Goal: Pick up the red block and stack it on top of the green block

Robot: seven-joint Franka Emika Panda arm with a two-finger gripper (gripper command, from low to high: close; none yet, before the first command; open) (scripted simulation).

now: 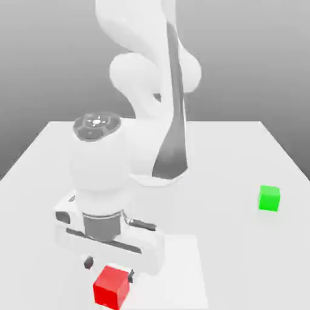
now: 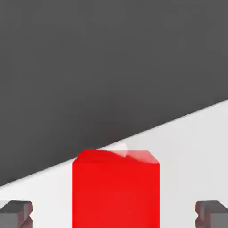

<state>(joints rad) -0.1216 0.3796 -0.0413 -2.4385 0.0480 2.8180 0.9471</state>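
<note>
One red block (image 2: 116, 196), between open fingertips (image 2: 114, 214)
Gripper released, nothing grasped; block apart from both fingers. Descending off-centre could bring one finger against it first, nudging it askew.

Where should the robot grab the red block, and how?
I'd have the tool come straight down from above and squeeze two opposite upright sides of the red block, about the middle. It's a small cube with flat sides, and the open fingers already stand on either side, with room between, lined up with those faces.
</note>
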